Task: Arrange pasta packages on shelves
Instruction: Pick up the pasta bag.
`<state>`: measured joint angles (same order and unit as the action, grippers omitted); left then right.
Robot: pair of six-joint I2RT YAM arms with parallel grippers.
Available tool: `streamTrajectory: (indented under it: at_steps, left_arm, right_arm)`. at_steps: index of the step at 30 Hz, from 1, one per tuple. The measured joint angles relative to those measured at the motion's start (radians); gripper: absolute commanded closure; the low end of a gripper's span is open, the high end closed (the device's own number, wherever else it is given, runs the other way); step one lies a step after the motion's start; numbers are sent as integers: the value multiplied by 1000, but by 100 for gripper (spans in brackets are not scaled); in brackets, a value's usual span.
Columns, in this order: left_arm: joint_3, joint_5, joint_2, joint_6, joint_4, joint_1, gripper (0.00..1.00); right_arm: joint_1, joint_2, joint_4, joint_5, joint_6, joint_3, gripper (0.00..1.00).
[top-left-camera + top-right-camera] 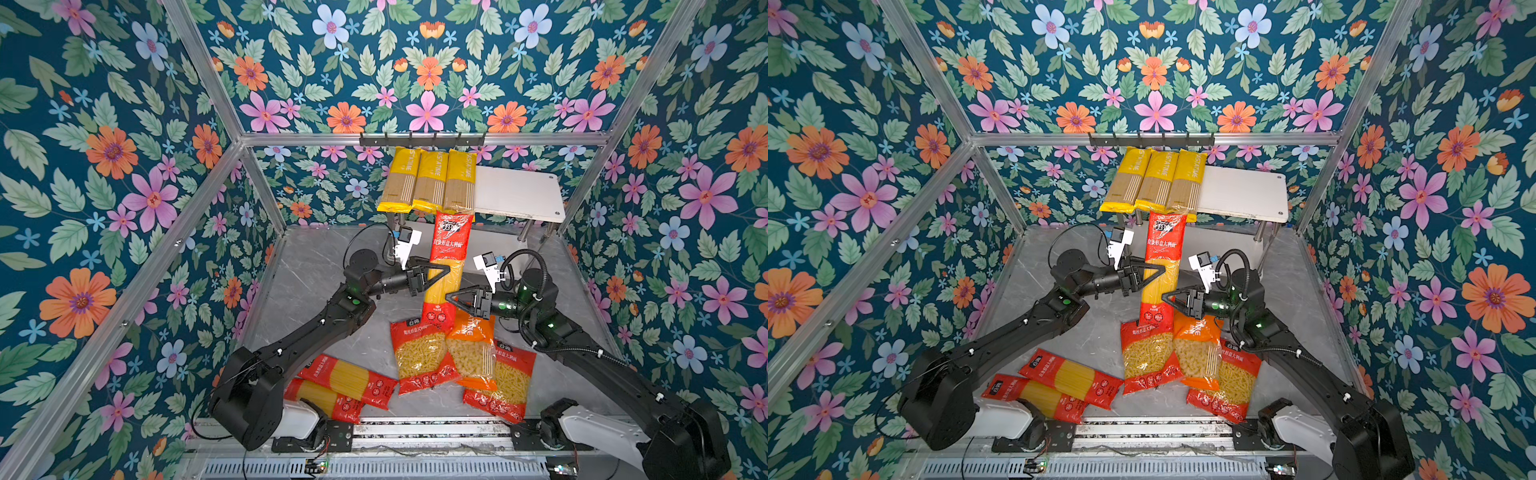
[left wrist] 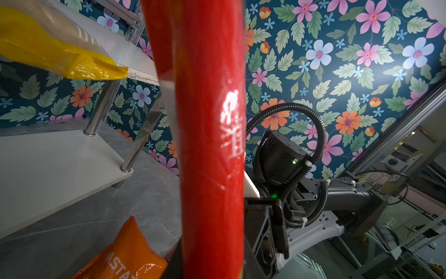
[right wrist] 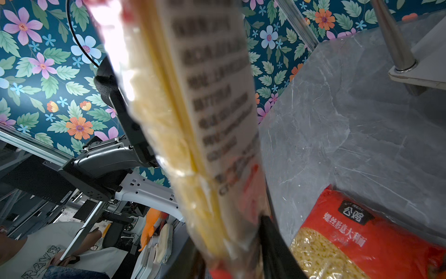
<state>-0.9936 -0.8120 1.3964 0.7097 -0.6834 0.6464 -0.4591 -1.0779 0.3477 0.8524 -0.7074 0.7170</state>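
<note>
red spaghetti pack (image 1: 1163,245) upright | left pincer (image 1: 1160,272) grips its middle

- A robotics lab test cell, staged rather than a real shop.
- An aluminium frame (image 1: 291,139) carries floral printed panels (image 1: 104,174) as walls around a marble-look tabletop (image 1: 316,266).
- 2 robot arms (image 1: 307,332) are mounted on a metal rail (image 1: 428,430).
- In the right wrist view, a person (image 3: 36,261) sits outside the cell among more frames and equipment.
</note>
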Motion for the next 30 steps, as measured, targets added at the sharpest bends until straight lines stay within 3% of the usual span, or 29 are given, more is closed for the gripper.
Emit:
streamTrajectory:
  at_steps: [4, 7, 16, 25, 30]
  left_arm:
    - [-41, 62, 18, 40, -28, 3, 100]
    - [-69, 114, 36, 73, -50, 9, 100]
    - [-151, 172, 108, 148, -110, 37, 100]
    - [-191, 218, 149, 185, -121, 43, 92]
    - [-223, 219, 156, 195, -106, 44, 72]
  right_arm:
    - [-3, 19, 0, -17, -12, -35, 46]
    - [-1, 24, 0, -43, -15, -50, 45]
    - [8, 58, 25, -60, -37, -34, 52]
    - [37, 64, 98, -66, -77, -26, 86]
    - [38, 81, 105, -74, -82, -18, 96]
